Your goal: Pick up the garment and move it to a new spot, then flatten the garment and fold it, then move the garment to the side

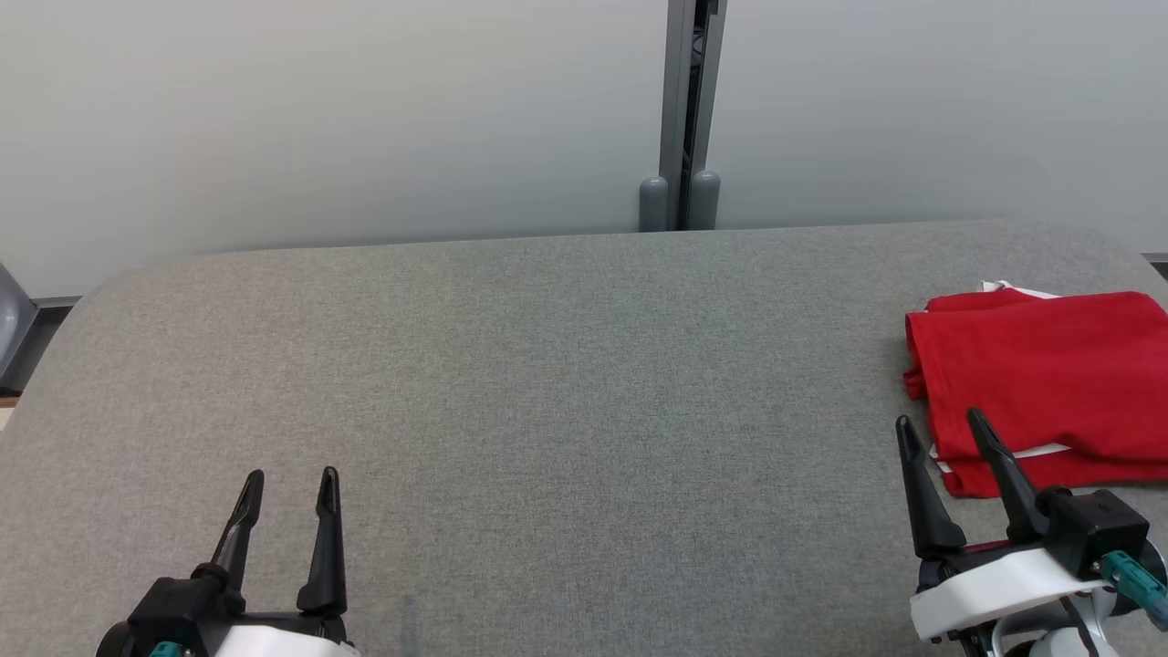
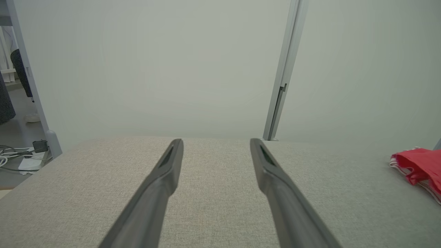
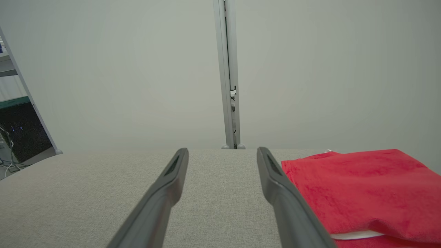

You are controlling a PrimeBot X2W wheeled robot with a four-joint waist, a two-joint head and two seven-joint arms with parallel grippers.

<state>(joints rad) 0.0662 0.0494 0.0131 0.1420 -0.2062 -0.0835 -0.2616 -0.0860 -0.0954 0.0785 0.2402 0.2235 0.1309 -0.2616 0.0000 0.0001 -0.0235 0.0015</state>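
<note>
Garment (image 1: pixel 1049 383): red fabric, folded into a compact, roughly rectangular stack of several layers. White trim shows at its far left corner and as a thin strip between layers along the near edge. The top face lies flat with slight creasing. The left edge is a rounded fold, a little uneven. It rests on the grey surface (image 1: pixel 547 365) at my far right, cut off by the head view's right edge. It lies just beside my right end effector (image 1: pixel 939 420); I cannot confirm contact.
</note>
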